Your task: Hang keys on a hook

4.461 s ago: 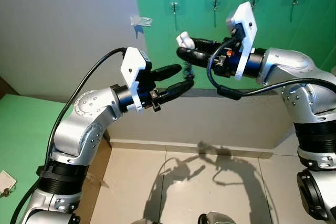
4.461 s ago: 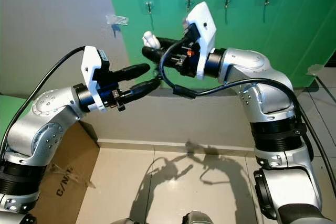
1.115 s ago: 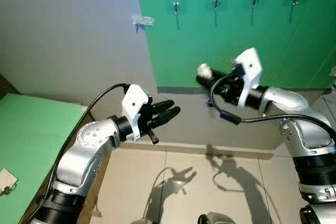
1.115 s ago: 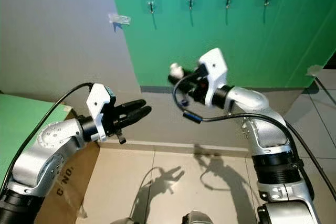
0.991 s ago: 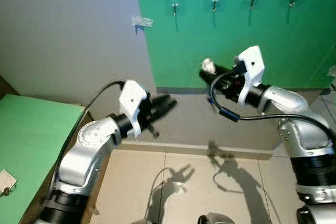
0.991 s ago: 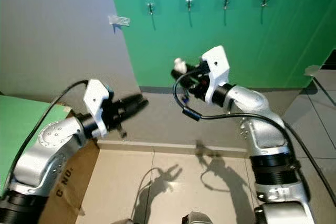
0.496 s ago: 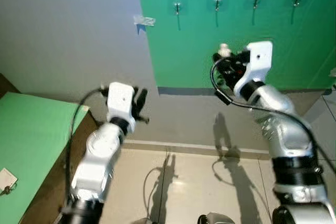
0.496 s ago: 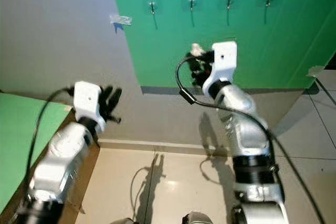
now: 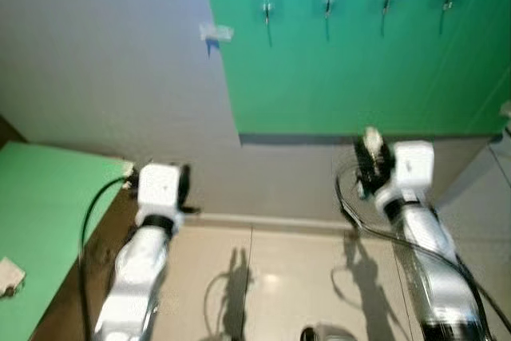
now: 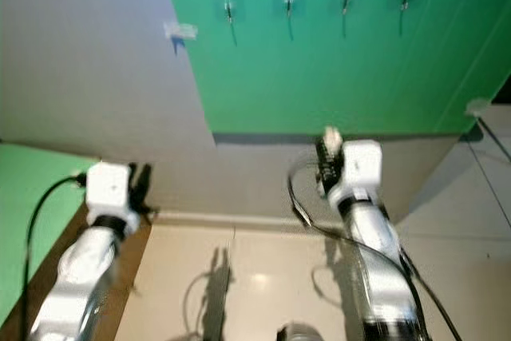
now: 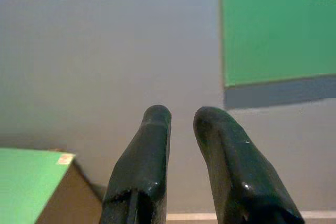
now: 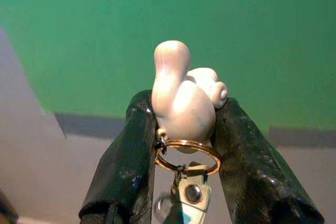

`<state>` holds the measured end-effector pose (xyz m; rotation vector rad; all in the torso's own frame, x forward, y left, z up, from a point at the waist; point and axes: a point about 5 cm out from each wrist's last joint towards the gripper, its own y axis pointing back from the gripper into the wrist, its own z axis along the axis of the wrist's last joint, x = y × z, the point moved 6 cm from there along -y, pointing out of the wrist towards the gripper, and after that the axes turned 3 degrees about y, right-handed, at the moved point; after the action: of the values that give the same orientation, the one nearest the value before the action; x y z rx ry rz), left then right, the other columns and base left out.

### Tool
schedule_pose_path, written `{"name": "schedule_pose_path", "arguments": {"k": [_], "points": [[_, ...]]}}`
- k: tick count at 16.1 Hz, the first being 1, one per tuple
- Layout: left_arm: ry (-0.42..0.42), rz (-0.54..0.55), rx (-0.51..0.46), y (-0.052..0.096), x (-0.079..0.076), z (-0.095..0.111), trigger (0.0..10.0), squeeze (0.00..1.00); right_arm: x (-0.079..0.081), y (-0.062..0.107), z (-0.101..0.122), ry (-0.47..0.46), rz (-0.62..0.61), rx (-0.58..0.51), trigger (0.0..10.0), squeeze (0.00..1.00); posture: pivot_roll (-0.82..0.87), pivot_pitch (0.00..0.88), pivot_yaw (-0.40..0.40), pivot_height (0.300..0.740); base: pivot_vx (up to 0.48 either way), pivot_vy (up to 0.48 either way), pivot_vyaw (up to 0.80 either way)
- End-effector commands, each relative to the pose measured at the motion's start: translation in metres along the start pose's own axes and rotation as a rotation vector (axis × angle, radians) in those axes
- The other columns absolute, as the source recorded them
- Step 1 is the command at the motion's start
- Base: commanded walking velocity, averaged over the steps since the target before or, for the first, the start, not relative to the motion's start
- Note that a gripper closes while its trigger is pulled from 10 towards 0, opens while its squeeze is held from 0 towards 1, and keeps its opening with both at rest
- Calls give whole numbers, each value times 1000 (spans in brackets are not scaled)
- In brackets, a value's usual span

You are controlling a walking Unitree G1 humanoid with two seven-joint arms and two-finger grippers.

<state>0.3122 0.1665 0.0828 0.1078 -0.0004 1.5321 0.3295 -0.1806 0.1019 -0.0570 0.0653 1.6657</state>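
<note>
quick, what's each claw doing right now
Left claw: holds nothing, fingers a narrow gap apart.
Right claw: shut on the white keychain figure, its brass ring hanging between the fingers.

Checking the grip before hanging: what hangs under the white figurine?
Under the white figurine, between the right gripper fingers, hangs a brass ring with a riveted tab. Anything lower is blurred.

Green tabletop (image 9: 48,197) at left — small white tag (image 9: 9,275) lying on it.

Silver arms, white wrist housings, black fingers (image 11: 144,171).
</note>
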Motion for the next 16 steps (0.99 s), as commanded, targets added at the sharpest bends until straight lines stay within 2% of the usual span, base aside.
{"name": "schedule_pose_path", "arguments": {"k": [1, 2, 4, 5, 6, 7, 9, 11, 12, 13, 14, 16], "points": [[-1, -1, -12, 5, 5, -2, 10000, 0, -5, 8, 1, -1, 5, -31, 0, 0, -198, 68, 103, 740, 0, 0, 0], [8, -21, -5, 11, 4, -8, 10000, 0, -10, 16, -8, 9, -6, -12, 0, 0, -203, 68, 106, 740, 0, 0, 0], [-47, -68, 52, 33, -3, -37, 10000, 0, -25, 39, -32, 43, -42, 30, 0, 0, -210, 66, 108, 740, 0, 0, 0], [-22, -57, 56, 36, -3, -40, 10000, 0, -31, 51, -43, 60, -56, 59, 0, 0, -210, 66, 106, 740, 0, 0, 0], [9, -44, 32, 32, -3, -33, 10000, 0, -35, 60, -51, 77, -67, 74, 0, 0, -211, 65, 107, 740, 0, 0, 0], [12, -43, 5, 27, -3, -25, 10000, 0, -36, 62, -51, 68, -69, 72, 0, 0, -212, 67, 109, 740, 0, 0, 0], [61, -89, -17, 20, -13, -16, 10000, 0, -34, 57, -46, 52, -74, 44, 0, 0, -216, 68, 113, 740, 0, 0, 0], [116, -152, -50, 9, -29, 1, 10000, 0, -15, 34, -28, -79, -25, 2, 0, 0, -220, 64, 123, 740, 0, 0, 0], [128, -174, -62, 5, -34, 7, 10000, 0, -4, 23, -13, -107, 36, -24, 0, 0, -223, 61, 124, 740, 0, 0, 0], [143, -201, -69, 1, -39, 13, 10000, 0, 15, 10, 7, -126, 160, -38, 0, 0, -225, 58, 124, 740, 0, 0, 0], [140, -224, -70, 0, -41, 15, 10000, 0, 22, 6, 17, -132, 216, -43, 0, 0, -225, 58, 124, 740, 0, 0, 0], [125, -344, -62, -8, -49, 25, 10000, 0, 34, 1, 49, -140, 436, -52, 0, 0, -225, 57, 120, 740, 0, 0, 0]]}}
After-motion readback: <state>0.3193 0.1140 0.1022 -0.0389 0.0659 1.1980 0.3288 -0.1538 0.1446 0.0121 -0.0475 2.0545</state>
